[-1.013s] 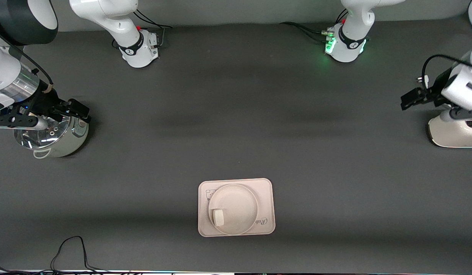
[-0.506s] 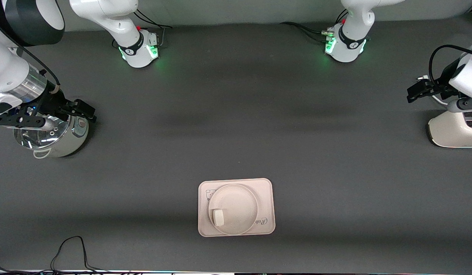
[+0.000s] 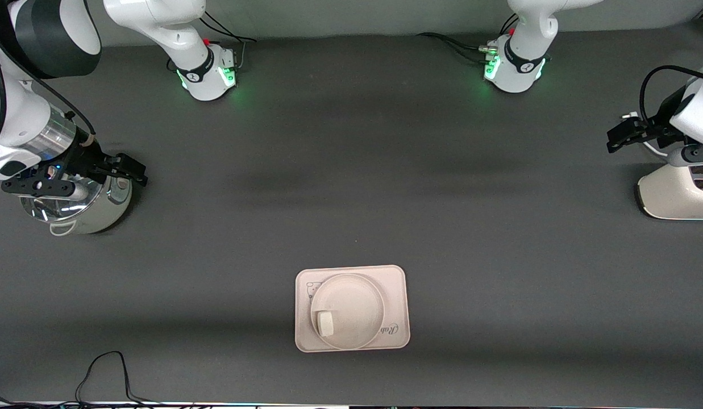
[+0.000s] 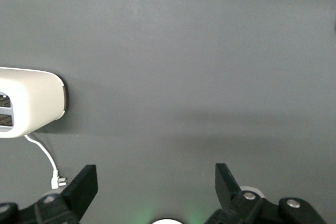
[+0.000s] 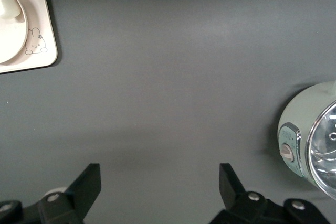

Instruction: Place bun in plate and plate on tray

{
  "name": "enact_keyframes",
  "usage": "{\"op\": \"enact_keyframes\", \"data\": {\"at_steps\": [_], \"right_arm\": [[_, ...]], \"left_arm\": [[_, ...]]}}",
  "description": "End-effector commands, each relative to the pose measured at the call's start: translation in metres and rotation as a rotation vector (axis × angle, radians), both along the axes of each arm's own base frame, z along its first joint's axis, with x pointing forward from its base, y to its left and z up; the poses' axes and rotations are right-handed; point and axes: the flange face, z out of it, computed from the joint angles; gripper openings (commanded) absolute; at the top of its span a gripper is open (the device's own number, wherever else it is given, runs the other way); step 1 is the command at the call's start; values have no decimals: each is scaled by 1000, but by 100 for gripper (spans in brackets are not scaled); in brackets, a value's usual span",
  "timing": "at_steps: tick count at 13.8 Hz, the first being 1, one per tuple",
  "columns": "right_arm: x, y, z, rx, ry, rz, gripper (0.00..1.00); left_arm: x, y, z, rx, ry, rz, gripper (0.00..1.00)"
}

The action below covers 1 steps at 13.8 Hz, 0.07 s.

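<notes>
The small white bun [image 3: 326, 324] lies in the round cream plate [image 3: 357, 307], close to its rim. The plate rests on the rectangular cream tray [image 3: 396, 284], near the front camera at mid-table. My right gripper [image 3: 127, 170] hangs open and empty over the pot at the right arm's end; in the right wrist view it [image 5: 157, 177] frames bare table, with the tray's corner [image 5: 44, 30] and the plate's edge [image 5: 13, 40] farther off. My left gripper [image 3: 619, 138] is open and empty beside the toaster at the left arm's end; the left wrist view shows it [image 4: 156, 177] over bare table.
A pale green pot with a shiny glass lid [image 3: 73, 204] [image 5: 310, 135] stands at the right arm's end. A white toaster [image 3: 675, 193] [image 4: 31, 103] with a white cord [image 4: 44, 153] stands at the left arm's end. A black cable [image 3: 107, 369] lies by the table edge nearest the front camera.
The right gripper has crept a little toward mid-table over the pot. The left gripper drew back toward its base, then held still. Bun, plate and tray have not moved.
</notes>
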Motion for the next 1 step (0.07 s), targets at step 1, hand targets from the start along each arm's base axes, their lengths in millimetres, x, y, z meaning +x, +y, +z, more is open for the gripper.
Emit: {"op": "enact_keyframes", "data": {"at_steps": [1], "right_arm": [[4,3,-5,-10,-8,-16,100]], "left_arm": [[1,-2,6,7,8,-21,100]]}}
